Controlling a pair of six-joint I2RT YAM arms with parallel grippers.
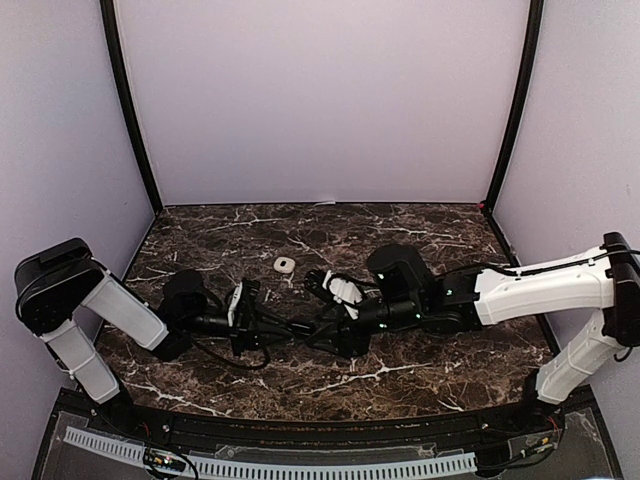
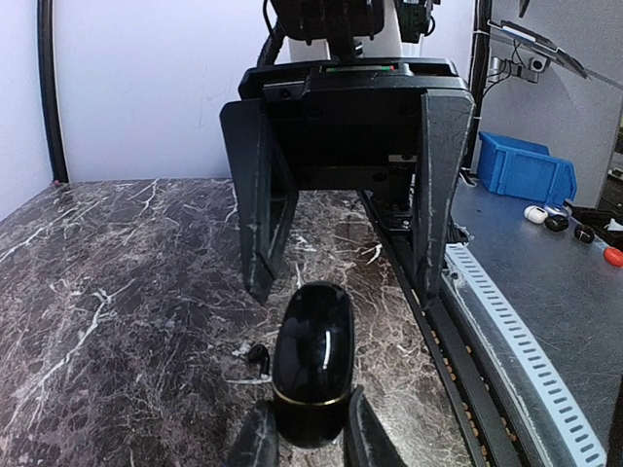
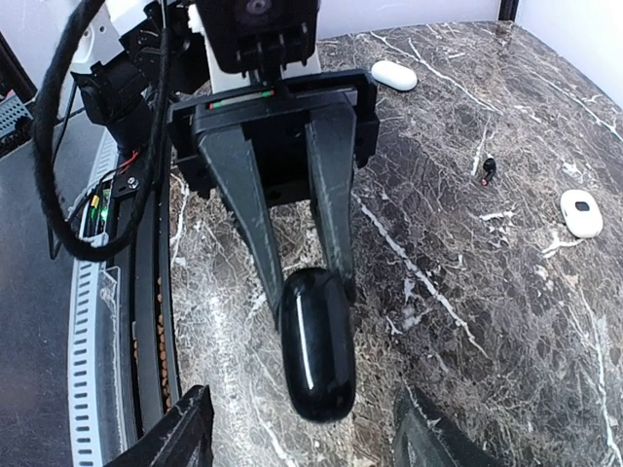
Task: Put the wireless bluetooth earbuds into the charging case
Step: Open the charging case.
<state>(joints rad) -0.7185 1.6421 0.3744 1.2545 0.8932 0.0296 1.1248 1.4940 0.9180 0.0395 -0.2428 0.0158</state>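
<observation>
The charging case (image 2: 311, 365) is a glossy black oval with a thin gold seam, and its lid is closed. My left gripper (image 2: 304, 433) is shut on one end of it and holds it level well above the marble; it also shows in the right wrist view (image 3: 316, 355). My right gripper (image 3: 307, 438) is part open, facing the left one, with the case's free end just between its fingertips. A tiny black earbud-shaped piece (image 2: 258, 357) lies beside the case. Two white earbud (image 3: 582, 212) cases lie farther off. In the top view the grippers meet mid-table, left (image 1: 290, 325) and right (image 1: 325, 312).
A white earbud (image 1: 285, 264) case lies just beyond the two grippers. The table's near edge has a black rail and a white perforated strip (image 2: 516, 331). Beyond it stands a bench with a blue bin (image 2: 526, 170) and small loose items. Lilac walls enclose the other sides.
</observation>
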